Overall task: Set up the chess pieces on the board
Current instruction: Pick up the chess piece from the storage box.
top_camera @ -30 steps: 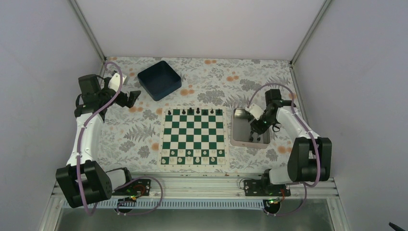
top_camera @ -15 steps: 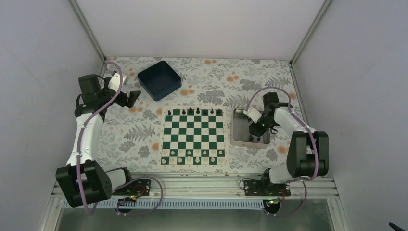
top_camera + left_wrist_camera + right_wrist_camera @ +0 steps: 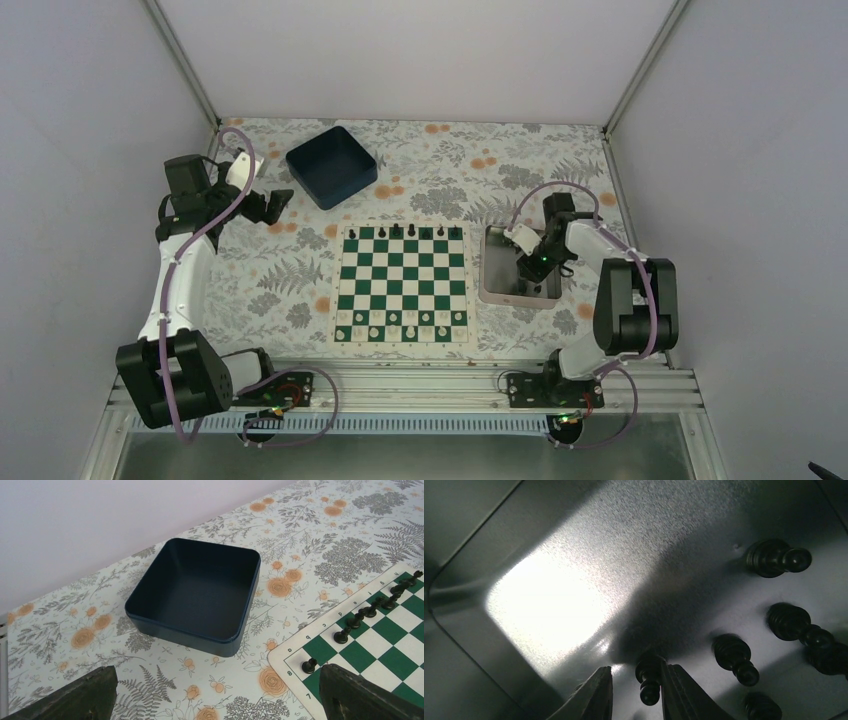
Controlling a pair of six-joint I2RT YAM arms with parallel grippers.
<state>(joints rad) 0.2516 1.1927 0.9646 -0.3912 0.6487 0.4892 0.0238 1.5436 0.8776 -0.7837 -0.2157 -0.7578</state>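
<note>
The green and white board (image 3: 402,285) lies mid-table, with several black chess pieces (image 3: 411,231) along its far row. More black pieces lie in the silver tray (image 3: 494,290) to its right. My right gripper (image 3: 530,268) is down inside the tray. In the right wrist view its jaws (image 3: 634,680) are open around a standing black pawn (image 3: 649,672). The pawn touches the right finger, and a gap shows on the left. Several other black pieces (image 3: 734,657) lie nearby. My left gripper (image 3: 280,198) is open and empty, hovering far left; its fingers (image 3: 85,695) are wide apart.
An empty dark blue bin (image 3: 331,166) sits at the far left, also in the left wrist view (image 3: 195,595). White pieces (image 3: 400,320) stand on the board's near rows. The tray's walls (image 3: 454,645) close in around my right gripper.
My right gripper has moved lower into the tray, down among the pieces. The left arm has not moved.
</note>
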